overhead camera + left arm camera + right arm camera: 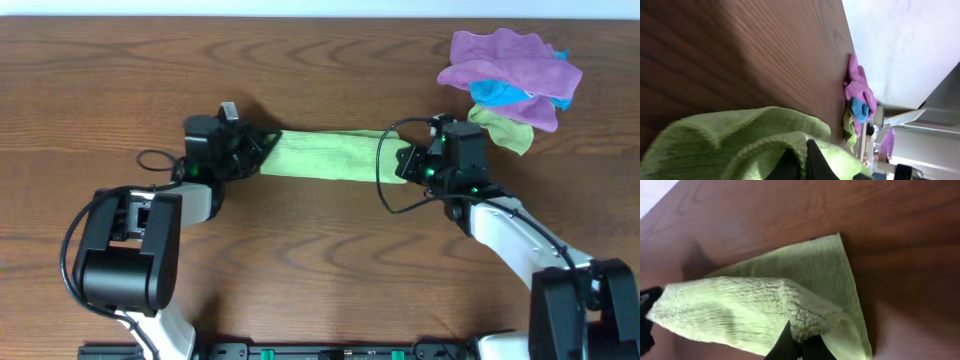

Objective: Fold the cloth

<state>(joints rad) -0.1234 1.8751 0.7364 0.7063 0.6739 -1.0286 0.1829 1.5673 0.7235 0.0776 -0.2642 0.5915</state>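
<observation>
In the middle of the wooden table [330, 260], the lime-green cloth [325, 155] lies drawn out as a narrow band, and its long axis runs straight from one claw to the other, side to side across the table. The left gripper [262, 150] has the band's left end and the right gripper [402, 160] has the right end, so each arm sits at its own short edge and neither is nearer than the other. Both claws are pinched tight on the fabric. From the left wrist you can see the dark fingers [812, 162] buried in a bunched, hemmed edge, and from the right wrist the fingers [790, 347] nip a raised fluffy layer while a flatter layer spreads on the wood beneath, so the towel looks doubled over already. I'd say the coming move depends on that end-to-end line: to halve the band again, one end would have to travel along the axis toward the other. Off past the right end, toward the far corner, sits a heap of purple, blue and olive cloths [510, 75]. It is apart from the green band, though the olive scrap lies near the right wrist.
</observation>
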